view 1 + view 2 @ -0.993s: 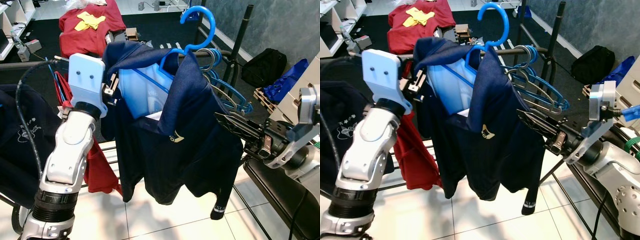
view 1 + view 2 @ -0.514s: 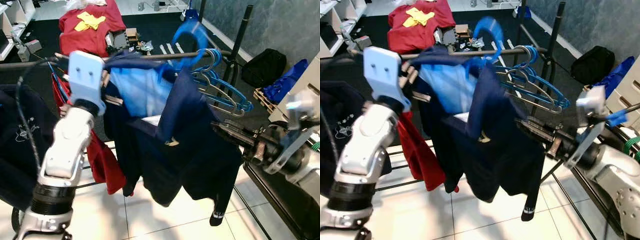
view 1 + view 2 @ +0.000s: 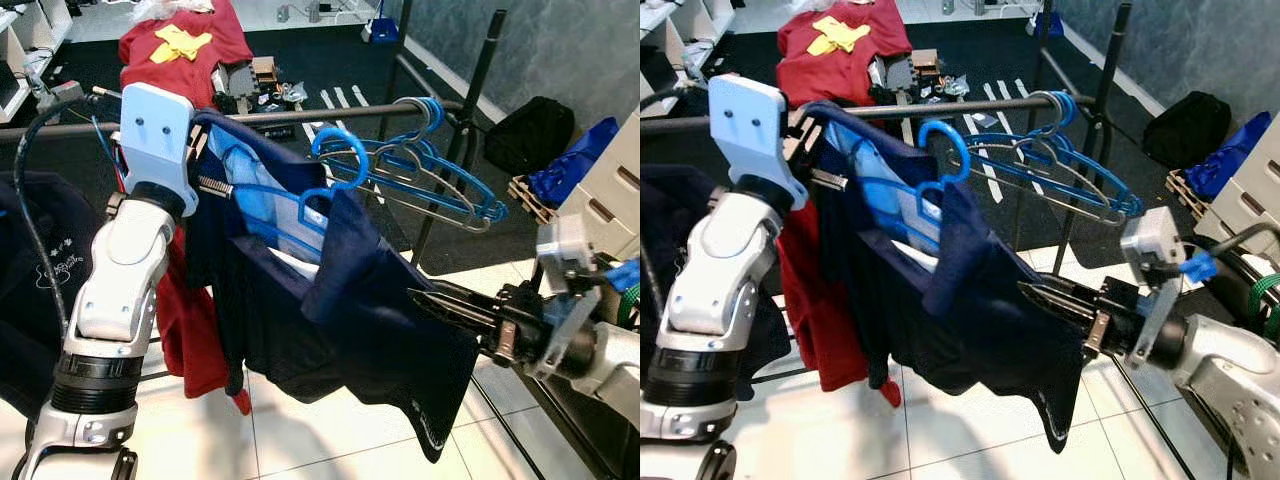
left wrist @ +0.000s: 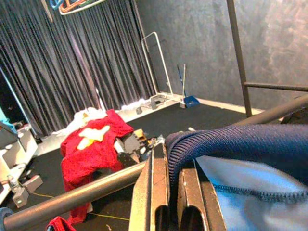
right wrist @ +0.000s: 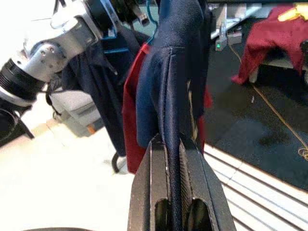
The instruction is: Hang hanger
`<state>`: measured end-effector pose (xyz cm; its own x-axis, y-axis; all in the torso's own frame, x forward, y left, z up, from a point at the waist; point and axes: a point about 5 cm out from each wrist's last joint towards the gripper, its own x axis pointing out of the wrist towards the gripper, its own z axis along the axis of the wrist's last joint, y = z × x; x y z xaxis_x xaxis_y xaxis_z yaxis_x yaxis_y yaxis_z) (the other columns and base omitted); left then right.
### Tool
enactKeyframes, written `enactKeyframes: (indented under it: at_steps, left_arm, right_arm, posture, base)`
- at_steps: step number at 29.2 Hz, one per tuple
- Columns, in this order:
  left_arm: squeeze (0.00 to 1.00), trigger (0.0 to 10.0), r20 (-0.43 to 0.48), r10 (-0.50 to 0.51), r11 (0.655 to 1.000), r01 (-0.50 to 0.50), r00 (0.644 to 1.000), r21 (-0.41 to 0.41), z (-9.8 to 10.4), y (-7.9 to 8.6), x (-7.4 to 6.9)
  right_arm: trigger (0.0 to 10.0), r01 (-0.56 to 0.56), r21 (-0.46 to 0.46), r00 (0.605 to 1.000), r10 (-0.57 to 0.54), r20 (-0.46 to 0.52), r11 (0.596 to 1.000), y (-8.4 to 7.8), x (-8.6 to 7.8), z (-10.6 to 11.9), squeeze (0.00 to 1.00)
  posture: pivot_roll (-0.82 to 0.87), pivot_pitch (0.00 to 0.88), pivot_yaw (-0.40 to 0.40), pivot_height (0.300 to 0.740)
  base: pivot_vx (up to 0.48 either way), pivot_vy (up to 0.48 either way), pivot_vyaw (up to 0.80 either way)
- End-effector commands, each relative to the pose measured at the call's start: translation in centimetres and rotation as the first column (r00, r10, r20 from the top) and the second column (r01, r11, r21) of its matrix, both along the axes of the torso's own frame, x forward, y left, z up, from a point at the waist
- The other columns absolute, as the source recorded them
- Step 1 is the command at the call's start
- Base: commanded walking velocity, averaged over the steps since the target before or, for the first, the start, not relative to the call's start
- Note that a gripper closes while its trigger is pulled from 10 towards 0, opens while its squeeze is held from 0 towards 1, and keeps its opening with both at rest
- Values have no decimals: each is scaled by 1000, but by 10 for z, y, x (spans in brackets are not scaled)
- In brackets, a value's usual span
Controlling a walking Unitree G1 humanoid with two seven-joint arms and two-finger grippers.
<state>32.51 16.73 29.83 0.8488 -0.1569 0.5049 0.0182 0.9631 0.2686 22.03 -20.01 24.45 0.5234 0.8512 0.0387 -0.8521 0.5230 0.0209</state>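
Beside rail (image 3: 300, 115): spare hangers (image 3: 440, 185), red shirt (image 3: 185, 330) crowding navy shirt (image 3: 350, 320).

Red garment (image 3: 180, 45) with yellow patch on dark floor; black bag (image 3: 525, 135) by wall; blue dustpan (image 4: 190, 100).

Shirt (image 3: 330, 310) on hanger (image 3: 340, 160), below rail (image 3: 300, 116)

Even, bright indoor light; the white tile floor (image 3: 330, 440) is lit strongly and carries soft shadows beneath the navy shirt (image 3: 340, 300). Head views are sharp, without motion blur. In both wrist views the near black fingers (image 5: 166, 192) are soft, and the pale floor in the right one is overexposed.
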Motion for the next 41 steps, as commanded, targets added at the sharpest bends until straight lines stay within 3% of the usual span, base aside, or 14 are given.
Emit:
enactKeyframes:
  at_steps: [1,2,4,16,20,24,29,37,41]
  left_arm:
    - [0,0,14,3,999,-4,1000,36,2,-1,1]
    - [0,0,2,3,999,-3,1000,46,-1,-1,3]
    - [0,0,-6,1,999,-1,1000,51,-3,-1,5]
    - [0,0,-61,-23,997,27,998,71,-18,-5,8]
    - [0,0,-70,-27,997,32,997,72,-20,-6,8]
    - [0,0,-68,2,997,4,998,83,-19,2,9]
    - [0,0,-52,48,993,-43,997,108,-15,17,11]
    - [0,0,-30,84,987,-79,996,143,-12,26,12]
    - [0,0,-73,57,987,-45,996,154,-21,25,14]
  right_arm:
    - [10000,-45,29,998,43,46,999,2,-8,12,0]
    - [10000,-92,99,992,82,96,991,2,-14,24,0]
    - [10000,-131,144,984,112,138,981,1,-19,34,0]
    - [10000,-159,182,968,117,222,970,-7,-27,49,0]
    - [10000,-155,184,968,112,224,971,-8,-27,49,0]
    - [10000,-148,84,985,139,101,985,-6,-30,29,0]
    - [10000,-196,57,981,196,-2,979,-3,-42,19,0]
    - [10000,-228,69,974,228,9,971,0,-48,24,0]
    - [10000,-168,141,982,153,114,976,-12,-44,41,0]
  posture:
    - [-47,142,39,740]
    - [-47,140,40,740]
    - [-47,140,41,740]
    - [-48,139,43,740]
    - [-45,139,44,740]
    - [-45,141,41,740]
    - [-47,146,39,740]
    - [-51,145,40,740]
    - [-53,144,41,740]
  base:
    - [0,0,0]
    - [0,0,0]
    - [0,0,0]
    - [0,0,0]
    - [0,0,0]
    - [0,0,0]
    - [0,0,0]
    - [0,0,0]
    - [0,0,0]
